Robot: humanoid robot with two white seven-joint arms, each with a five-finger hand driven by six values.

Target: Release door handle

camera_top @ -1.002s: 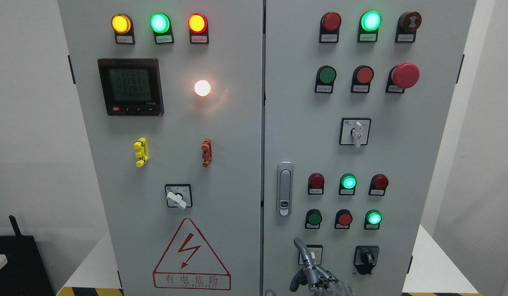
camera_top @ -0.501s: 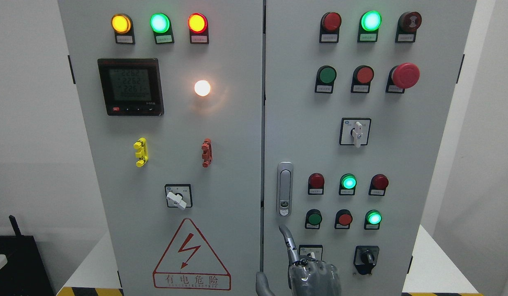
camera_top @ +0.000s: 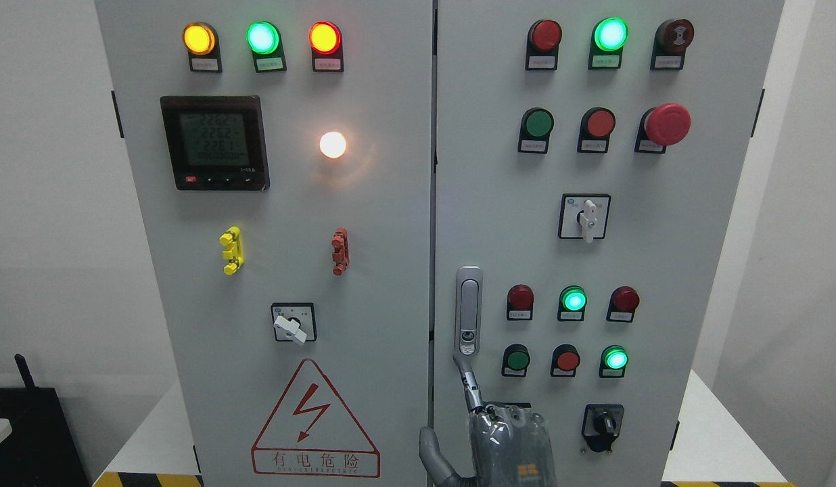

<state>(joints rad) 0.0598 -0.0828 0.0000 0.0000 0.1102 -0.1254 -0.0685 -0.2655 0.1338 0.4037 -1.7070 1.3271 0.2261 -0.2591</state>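
From my remote seat, the left door (camera_top: 283, 270) carries a meter (camera_top: 215, 142) and a hazard triangle (camera_top: 314, 423), none of it in play. Right of the door seam, the door handle (camera_top: 468, 311) sits flush and upright in the right door (camera_top: 594, 257). My hand (camera_top: 489, 433) rises from the bottom edge just below it; it belongs to my right arm. One extended finger (camera_top: 464, 375) reaches the handle's lower end, apparently touching it, the thumb (camera_top: 431, 453) splays left, and nothing is gripped. My worry is that finger snagging the latch on withdrawal, or the knuckles brushing the rotary switch (camera_top: 602, 425) to the right.
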